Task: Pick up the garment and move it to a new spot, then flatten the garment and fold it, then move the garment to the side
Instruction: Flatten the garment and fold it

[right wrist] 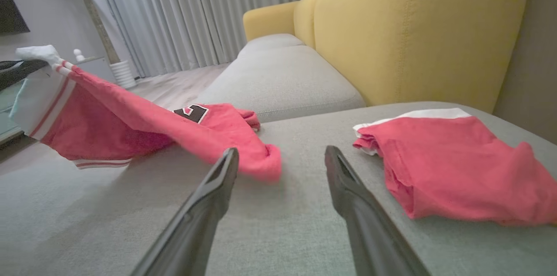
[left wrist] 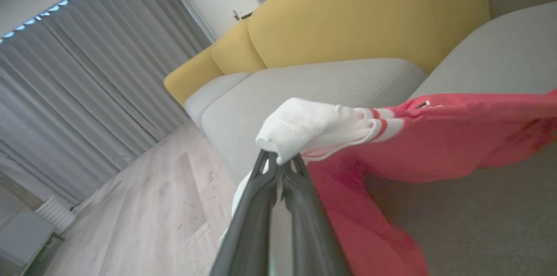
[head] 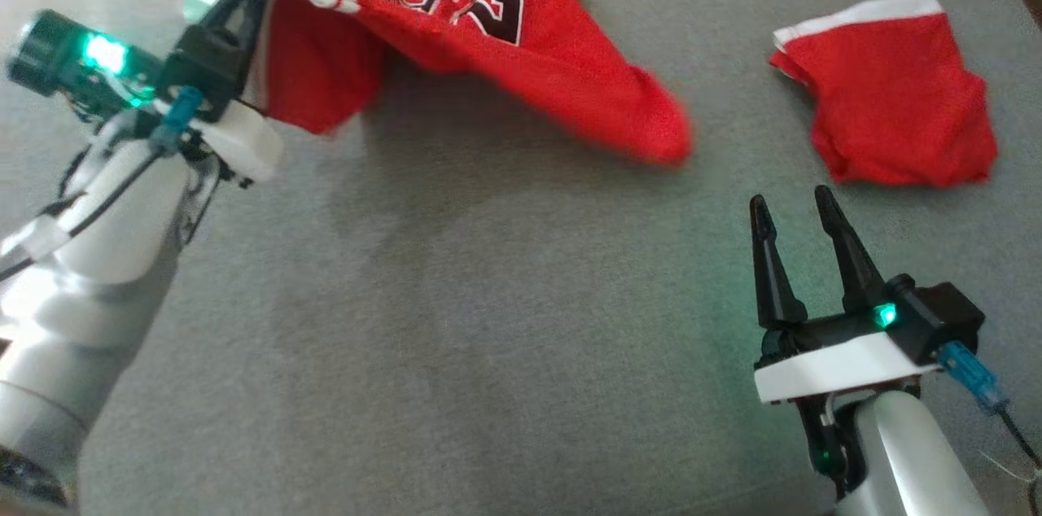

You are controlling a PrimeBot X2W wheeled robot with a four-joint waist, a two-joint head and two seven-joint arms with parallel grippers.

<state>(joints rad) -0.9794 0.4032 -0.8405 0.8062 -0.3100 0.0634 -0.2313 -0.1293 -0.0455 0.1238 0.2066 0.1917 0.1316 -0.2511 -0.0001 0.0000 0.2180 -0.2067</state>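
Pinched shut with the left jaws on the white-trimmed corner [left wrist: 304, 128] of the red jersey [head: 570, 68], and holding that corner up clear of the grey sofa cushion [head: 448, 321]. Sagging away from those jaws in one long line, with the long axis running from them across toward the right jaws and the printed number facing up along the way. Down on the cushion at the far end [head: 655, 133], well apart from the left jaws but near the right ones, just ahead of them and a little to their left, not touching. Spread wide and holding nothing at the right jaws, pointing over bare cushion. Ahead and to the right of those same jaws, apart from them and from the jersey, a second red garment [head: 895, 101] lying folded. Judged to be mid-carry, with flattening and folding yet to come. Probably best to draw the trailing end along the line of the cloth rather than across it. Nearer by far to that loose end on the right side, should a second grip be wanted. Some risk of the thin trim slipping out.
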